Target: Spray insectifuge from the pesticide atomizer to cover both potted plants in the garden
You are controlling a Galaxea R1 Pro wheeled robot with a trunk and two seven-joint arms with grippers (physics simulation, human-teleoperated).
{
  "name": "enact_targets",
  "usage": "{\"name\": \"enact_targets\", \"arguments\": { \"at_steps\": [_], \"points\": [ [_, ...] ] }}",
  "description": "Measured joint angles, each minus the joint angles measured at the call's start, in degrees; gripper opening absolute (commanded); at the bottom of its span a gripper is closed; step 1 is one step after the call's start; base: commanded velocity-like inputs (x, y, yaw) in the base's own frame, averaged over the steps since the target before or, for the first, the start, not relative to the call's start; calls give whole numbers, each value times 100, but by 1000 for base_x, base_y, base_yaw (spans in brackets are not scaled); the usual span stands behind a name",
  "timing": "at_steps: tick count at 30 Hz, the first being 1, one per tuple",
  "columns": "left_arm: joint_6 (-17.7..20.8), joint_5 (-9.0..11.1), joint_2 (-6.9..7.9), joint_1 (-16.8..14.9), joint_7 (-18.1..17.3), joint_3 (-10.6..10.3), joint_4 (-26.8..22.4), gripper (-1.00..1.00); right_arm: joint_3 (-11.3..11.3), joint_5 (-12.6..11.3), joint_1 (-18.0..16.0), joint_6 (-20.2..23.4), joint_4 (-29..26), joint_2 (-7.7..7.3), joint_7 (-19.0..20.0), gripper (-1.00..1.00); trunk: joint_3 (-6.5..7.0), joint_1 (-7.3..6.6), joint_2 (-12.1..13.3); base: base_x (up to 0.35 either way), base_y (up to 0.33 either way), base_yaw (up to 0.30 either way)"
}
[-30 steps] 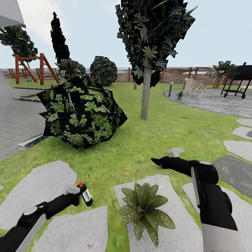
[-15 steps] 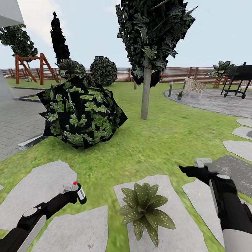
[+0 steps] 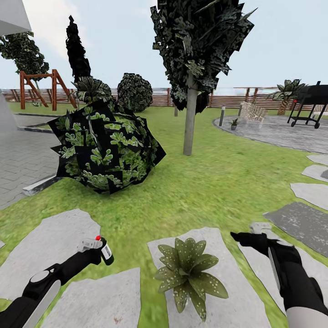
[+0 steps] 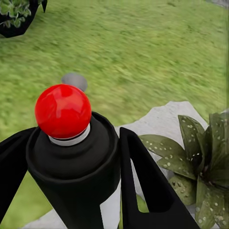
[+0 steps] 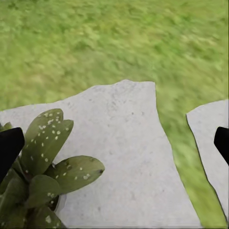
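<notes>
Since half a second ago the right claw [image 3: 241,236] has come lower, fingers apart, empty. The left claw [image 3: 93,248] stays clamped on one pesticide atomizer [image 3: 105,250], left of potted plant [image 3: 190,269]. A second potted plant [image 3: 234,123] stands far off.

Wooden swing frame [image 3: 43,87] far left, black barbecue grill [image 3: 314,102] far right, grey-trunked tree [image 3: 191,73] between them.

A small dark-green bottle with a white label band and glossy red ball tip [image 3: 105,250] sits at lower left. At lower centre, a rosette of broad green, pale-speckled leaves [image 3: 190,272] tops a mottled grey flat stepping stone [image 3: 228,291] amid bright green lawn [image 3: 214,182].
</notes>
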Motion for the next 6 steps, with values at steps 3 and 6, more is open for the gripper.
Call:
{"name": "enact_targets", "arguments": {
  "at_steps": [3, 6],
  "points": [
    [-2, 2, -3, -3, 3, 0, 0, -100, -2, 2, 44, -1, 74, 15, 0, 100, 0, 0, 0, 0, 0, 0],
    [-2, 1, -5, -4, 0, -5, -1, -100, -2, 2, 53, -1, 92, 18, 0, 100, 0, 0, 0, 0, 0, 0]
  ]
}}
